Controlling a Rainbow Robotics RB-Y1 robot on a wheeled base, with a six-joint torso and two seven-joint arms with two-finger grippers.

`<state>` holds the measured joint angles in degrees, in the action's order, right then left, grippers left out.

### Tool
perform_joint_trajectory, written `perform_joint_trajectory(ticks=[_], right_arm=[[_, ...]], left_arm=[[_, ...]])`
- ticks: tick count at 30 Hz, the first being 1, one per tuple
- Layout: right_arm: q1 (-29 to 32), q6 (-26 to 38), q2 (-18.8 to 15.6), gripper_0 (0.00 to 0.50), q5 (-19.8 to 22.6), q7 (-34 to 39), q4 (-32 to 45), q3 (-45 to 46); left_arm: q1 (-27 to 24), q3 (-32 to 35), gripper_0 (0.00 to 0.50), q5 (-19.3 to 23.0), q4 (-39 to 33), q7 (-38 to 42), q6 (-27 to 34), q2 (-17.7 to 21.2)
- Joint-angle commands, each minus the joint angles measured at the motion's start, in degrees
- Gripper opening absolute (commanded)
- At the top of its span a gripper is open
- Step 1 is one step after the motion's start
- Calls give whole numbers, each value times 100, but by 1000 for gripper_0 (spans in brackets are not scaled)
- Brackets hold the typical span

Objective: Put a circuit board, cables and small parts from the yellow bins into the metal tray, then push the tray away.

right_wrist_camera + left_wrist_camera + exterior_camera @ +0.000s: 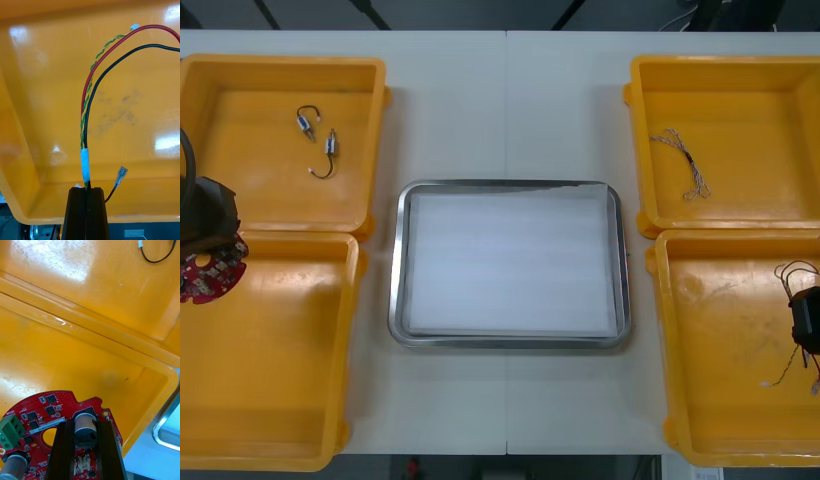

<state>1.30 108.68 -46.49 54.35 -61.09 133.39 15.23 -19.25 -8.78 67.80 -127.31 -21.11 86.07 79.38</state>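
My left gripper [210,255] hangs over the near left yellow bin [280,420], shut on a round red circuit board [208,275]. In the left wrist view its black fingers [63,450] clamp a grey cylinder on the board [48,416]. My right gripper [805,322] is above the near right bin [720,400], shut on a bundle of cables [792,270]. In the right wrist view the fingers [77,213] pinch the taped end of the red, black and yellow-green cables [87,112]. The metal tray [402,270] lies between the bins with nothing in it.
The far left bin [240,180] holds two small metal parts with black leads [317,140]. A thin twisted cable [683,160] lies in the far right bin [760,190]. Bare table surrounds the tray.
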Motion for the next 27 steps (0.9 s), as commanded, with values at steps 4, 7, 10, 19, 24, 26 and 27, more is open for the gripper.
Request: perform_joint_trajectory(ticks=[4, 7, 10, 19, 24, 26, 27], right_arm=[[-552, 132, -159, 0, 383, -281, 328, 165], [-701, 132, -255, 0, 620, -298, 328, 165], [-842, 132, -370, 0, 840, -333, 337, 165], [-1176, 132, -783, 0, 1394, -562, 337, 138], [-1378, 132, -1011, 0, 1499, -685, 337, -55], [-1501, 132, -1117, 0, 1499, -746, 337, -204], [-1554, 132, -1152, 0, 1499, -764, 328, -266]], left_arm=[[-553, 122, 0, 31, 171, -43, 270, -573], [-799, -89, 0, -83, 215, 98, 463, -740], [-1168, -555, 0, -329, 206, 537, 533, -898], [-1889, -1487, 0, -1006, 356, 1777, 718, -1628], [-2100, -1786, 0, -1243, 373, 2242, 832, -1944], [-2206, -1970, 0, -1305, 365, 2532, 841, -2058], [-2232, -2032, 0, -1349, 356, 2673, 841, -2111]])
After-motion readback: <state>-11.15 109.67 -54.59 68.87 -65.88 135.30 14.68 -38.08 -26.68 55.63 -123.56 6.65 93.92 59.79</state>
